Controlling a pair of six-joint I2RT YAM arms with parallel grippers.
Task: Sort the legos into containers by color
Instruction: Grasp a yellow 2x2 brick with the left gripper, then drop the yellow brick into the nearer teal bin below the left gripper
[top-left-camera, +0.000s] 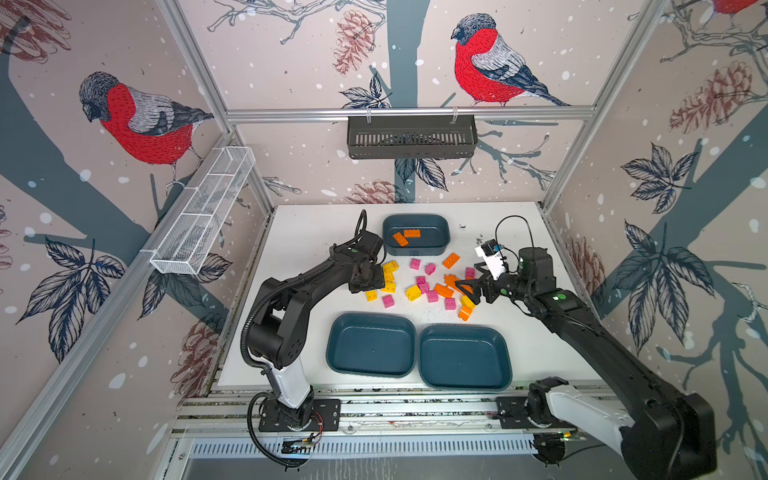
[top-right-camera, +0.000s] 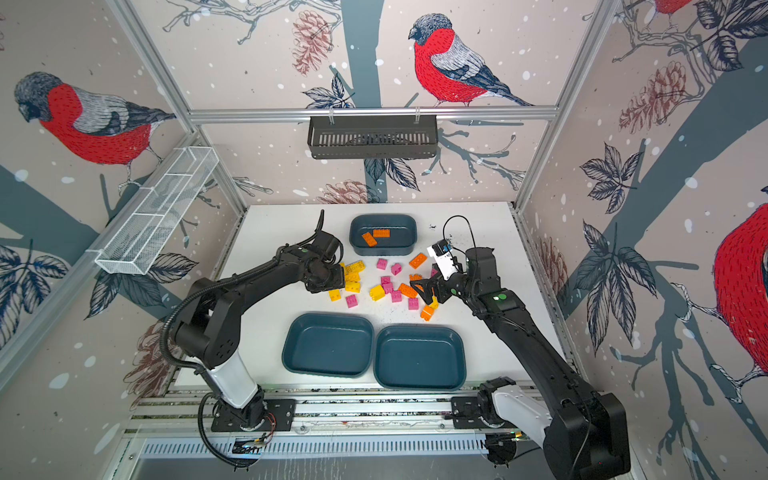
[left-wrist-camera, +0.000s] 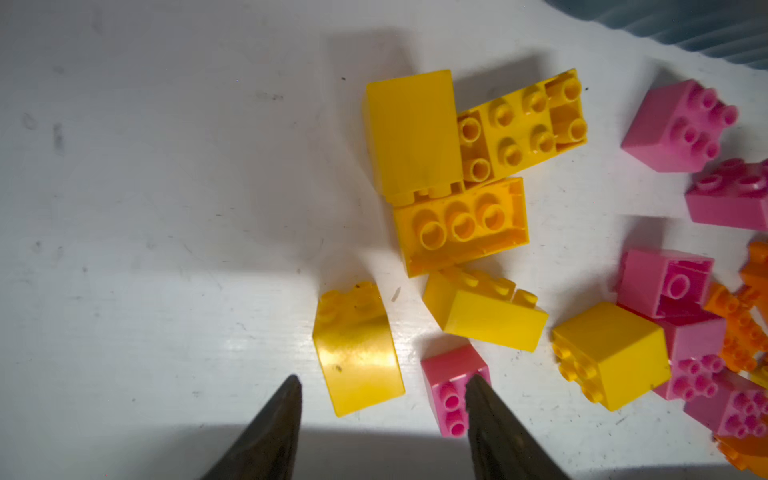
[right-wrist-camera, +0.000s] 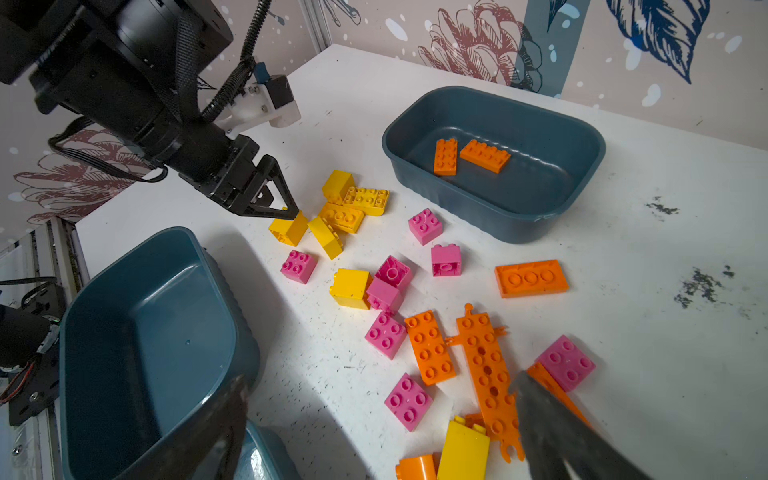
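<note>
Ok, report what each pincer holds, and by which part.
Nothing is held. The left pincer is open, flanking a yellow brick without touching it; the right pincer is open above the orange bricks.

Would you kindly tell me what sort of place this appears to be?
Probably a robot test cell: an aluminium frame holds bird-print wall panels, two arms are bolted to a base rail, and legos and tubs sit on a white table.

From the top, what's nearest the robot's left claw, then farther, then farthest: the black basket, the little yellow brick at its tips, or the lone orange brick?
1. Yellow brick: right beside the left gripper.
2. Orange brick: alone, off to the right.
3. Black basket: on the back wall.
</note>
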